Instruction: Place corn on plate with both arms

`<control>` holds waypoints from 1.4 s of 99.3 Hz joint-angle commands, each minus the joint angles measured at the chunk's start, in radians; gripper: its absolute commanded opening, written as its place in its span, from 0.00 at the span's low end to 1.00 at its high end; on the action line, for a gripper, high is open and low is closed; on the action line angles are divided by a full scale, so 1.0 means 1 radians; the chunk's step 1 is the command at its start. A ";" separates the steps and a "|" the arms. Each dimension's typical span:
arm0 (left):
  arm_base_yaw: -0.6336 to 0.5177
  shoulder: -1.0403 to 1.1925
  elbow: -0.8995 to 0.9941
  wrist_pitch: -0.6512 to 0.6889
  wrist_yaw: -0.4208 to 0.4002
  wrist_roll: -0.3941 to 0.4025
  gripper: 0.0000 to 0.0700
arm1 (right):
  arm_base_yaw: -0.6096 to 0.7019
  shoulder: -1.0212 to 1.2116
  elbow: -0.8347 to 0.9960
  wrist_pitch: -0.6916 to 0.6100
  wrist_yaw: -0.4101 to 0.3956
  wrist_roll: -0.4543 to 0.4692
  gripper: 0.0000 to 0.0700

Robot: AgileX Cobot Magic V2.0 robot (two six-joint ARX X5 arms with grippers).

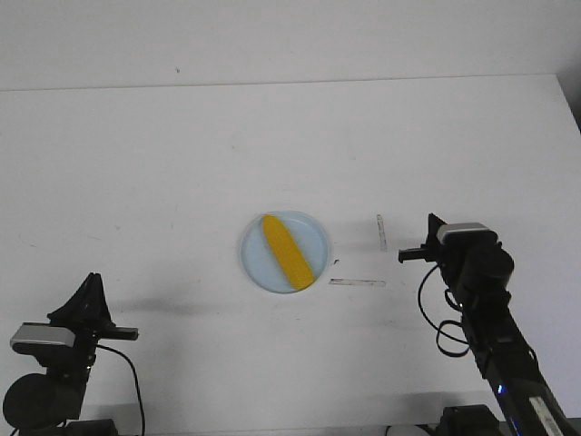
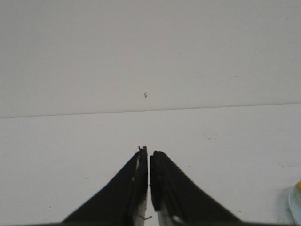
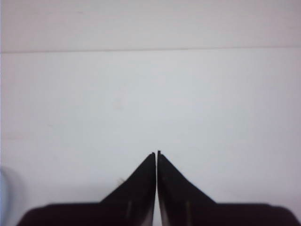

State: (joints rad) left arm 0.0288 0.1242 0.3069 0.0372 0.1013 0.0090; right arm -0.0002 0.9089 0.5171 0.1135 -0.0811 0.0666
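Nearest the front camera, the left end effector (image 1: 91, 291) sits low at the bench's (image 1: 182, 163) near edge, its tips pressed together on nothing. The right end effector (image 1: 432, 238) hovers just right of the plate (image 1: 313, 236), likewise closed and empty. The corn (image 1: 289, 252) lies diagonally inside the plate, near the bench centre. The task looks done; the main risk is the right arm swinging left and clipping the rim, sliding the plate or rolling the corn off.
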 commanded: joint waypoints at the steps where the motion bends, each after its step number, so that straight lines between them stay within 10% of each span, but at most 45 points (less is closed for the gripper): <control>1: 0.003 -0.002 0.006 0.010 -0.005 0.006 0.00 | -0.024 -0.054 -0.028 0.005 0.003 -0.012 0.00; 54: 0.003 -0.002 0.006 0.010 -0.004 0.006 0.00 | -0.049 -0.572 -0.124 -0.264 0.003 -0.018 0.00; 139: 0.003 -0.002 0.006 0.010 -0.005 0.006 0.00 | -0.050 -0.746 -0.124 -0.264 0.003 -0.018 0.00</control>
State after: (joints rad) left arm 0.0288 0.1242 0.3069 0.0372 0.1013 0.0090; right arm -0.0471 0.1646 0.3935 -0.1604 -0.0784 0.0555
